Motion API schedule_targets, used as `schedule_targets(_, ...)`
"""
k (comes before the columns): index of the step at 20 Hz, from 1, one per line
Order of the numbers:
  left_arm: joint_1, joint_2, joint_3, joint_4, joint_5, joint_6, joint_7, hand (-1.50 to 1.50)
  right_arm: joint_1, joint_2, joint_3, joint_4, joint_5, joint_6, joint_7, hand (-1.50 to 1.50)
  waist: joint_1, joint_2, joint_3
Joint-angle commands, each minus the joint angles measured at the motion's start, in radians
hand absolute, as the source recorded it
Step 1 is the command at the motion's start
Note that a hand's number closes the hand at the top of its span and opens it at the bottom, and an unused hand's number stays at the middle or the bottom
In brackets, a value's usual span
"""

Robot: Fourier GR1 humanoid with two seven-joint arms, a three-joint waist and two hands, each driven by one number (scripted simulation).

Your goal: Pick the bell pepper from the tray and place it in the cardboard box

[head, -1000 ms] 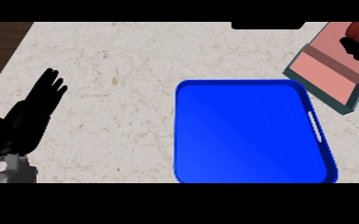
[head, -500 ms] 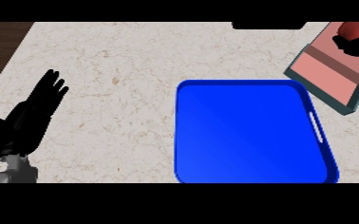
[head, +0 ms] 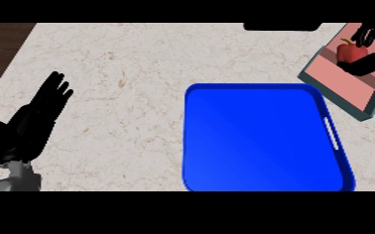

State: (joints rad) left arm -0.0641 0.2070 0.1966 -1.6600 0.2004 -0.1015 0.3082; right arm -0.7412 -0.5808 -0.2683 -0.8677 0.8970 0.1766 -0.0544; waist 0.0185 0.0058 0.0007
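The red bell pepper point(head: 350, 52) is over the pink inside of the cardboard box point(head: 331, 77) at the right edge of the head view. My right hand point(head: 358, 68) is curled round the pepper, with black fingers point(head: 364, 32) showing above it and more of the hand below it. Most of that hand is cut off by the view's edge. The blue tray point(head: 256, 139) lies at centre right with nothing in it. My left hand point(head: 40, 116) rests open on the counter at the far left, fingers pointing up.
The speckled beige counter point(head: 132, 69) spreads between my left hand and the tray. A dark object point(head: 282, 27) sits at the counter's far edge. A strip of dark wood point(head: 13, 34) borders the counter at the top left.
More of the red pepper now shows over the box than a second ago, as my right hand has brought it further into view. The left hand and tray have not moved.
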Motion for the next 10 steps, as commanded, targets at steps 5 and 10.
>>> schedule_targets(5,-0.011,-0.025,-0.018,0.011,-0.016,0.013,0.004,0.00,-0.030,0.025,-0.015,0.208,-0.028,-0.058,-0.149,-1.50,-0.006,-0.002,0.000)
schedule_targets(10,0.018,0.023,0.046,0.031,0.020,-0.033,-0.041,0.00,-0.043,0.043,-0.204,0.189,-0.221,-0.111,-0.210,-1.50,-0.008,-0.003,0.001)
